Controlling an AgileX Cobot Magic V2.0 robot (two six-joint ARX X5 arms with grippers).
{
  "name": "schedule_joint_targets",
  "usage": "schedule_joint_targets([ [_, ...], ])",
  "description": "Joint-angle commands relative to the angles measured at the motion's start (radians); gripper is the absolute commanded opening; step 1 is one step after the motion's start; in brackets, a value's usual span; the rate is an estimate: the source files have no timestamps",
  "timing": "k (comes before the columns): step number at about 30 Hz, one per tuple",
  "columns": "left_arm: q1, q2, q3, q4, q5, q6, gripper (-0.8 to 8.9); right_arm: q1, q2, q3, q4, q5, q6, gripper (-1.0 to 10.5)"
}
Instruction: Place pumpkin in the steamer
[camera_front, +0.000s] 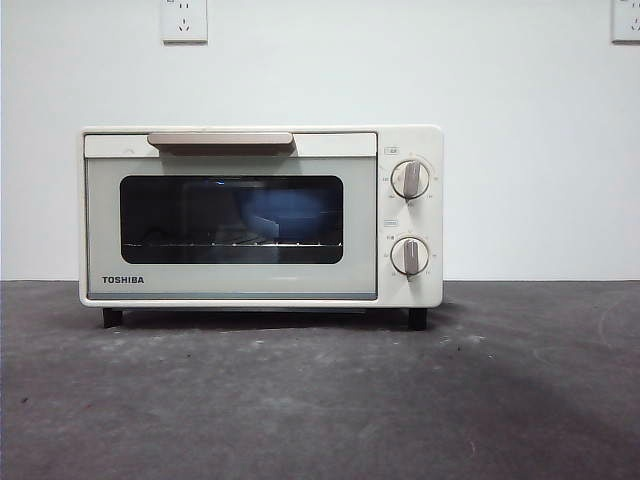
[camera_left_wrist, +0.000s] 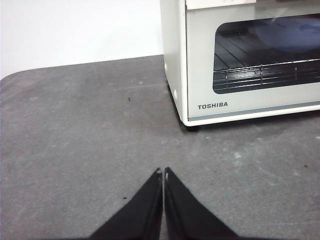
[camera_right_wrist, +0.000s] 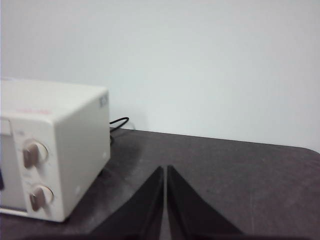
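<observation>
The cream-white TOSHIBA steamer stands at the middle of the dark table with its glass door closed. It also shows in the left wrist view and in the right wrist view. A blue rounded shape shows dimly behind the glass on the rack. The pumpkin is not in view. My left gripper is shut and empty, off the steamer's TOSHIBA-logo corner. My right gripper is shut and empty, off the steamer's knob side. Neither gripper shows in the front view.
Two round knobs sit on the steamer's right panel and a beige bar handle tops the door. A black cable lies behind the steamer. Wall sockets are on the white wall behind.
</observation>
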Motion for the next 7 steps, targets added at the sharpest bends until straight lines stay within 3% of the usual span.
schedule_joint_targets([
  [1, 0.002, -0.002, -0.021, -0.006, -0.002, 0.008, 0.19, -0.001, -0.057, -0.093, 0.051, 0.007, 0.004, 0.1],
  [7, 0.002, -0.002, -0.021, -0.006, -0.002, 0.008, 0.19, -0.001, -0.153, -0.228, 0.076, 0.008, 0.023, 0.1],
])
